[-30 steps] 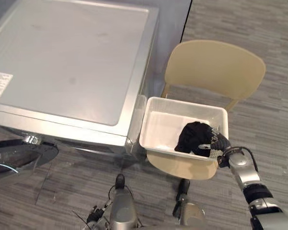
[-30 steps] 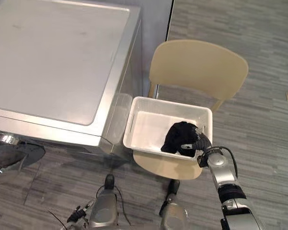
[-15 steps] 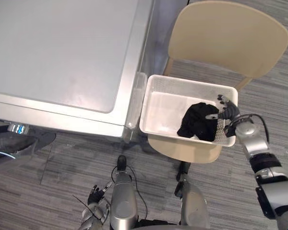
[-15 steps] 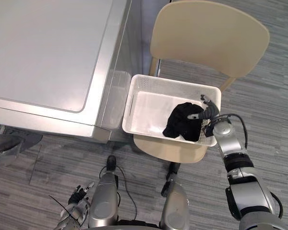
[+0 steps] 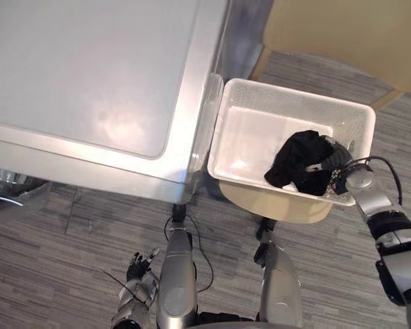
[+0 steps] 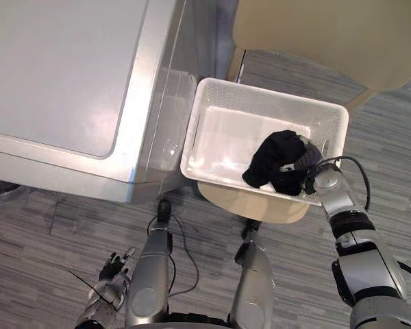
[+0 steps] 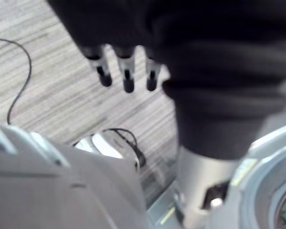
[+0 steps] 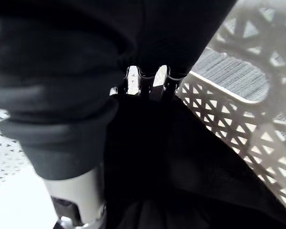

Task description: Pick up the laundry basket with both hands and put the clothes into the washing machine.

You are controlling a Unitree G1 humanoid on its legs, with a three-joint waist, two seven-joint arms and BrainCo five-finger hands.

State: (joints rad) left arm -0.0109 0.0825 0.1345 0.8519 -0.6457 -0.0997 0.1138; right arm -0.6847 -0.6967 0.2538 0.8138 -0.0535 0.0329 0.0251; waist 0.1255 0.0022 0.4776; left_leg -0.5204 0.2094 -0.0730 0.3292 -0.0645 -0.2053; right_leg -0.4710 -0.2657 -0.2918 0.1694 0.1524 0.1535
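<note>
While the white laundry basket (image 5: 288, 92) sits on the seat of the beige chair (image 5: 281, 203), its left end just beside the right side of the washing machine (image 5: 89, 68), the black clothes (image 5: 298, 154) lie bunched in the basket's near right corner. The right hand (image 5: 330, 163) reaches in over the basket's right edge onto that bundle, and its fingers (image 8: 133, 81) are sunk into the dark cloth, so I cannot tell whether they grip it or merely press on it. The left hand (image 5: 137, 274) hangs low over the striped grey floor (image 5: 89, 226), well apart from the basket, fingers relaxed and holding nothing
</note>
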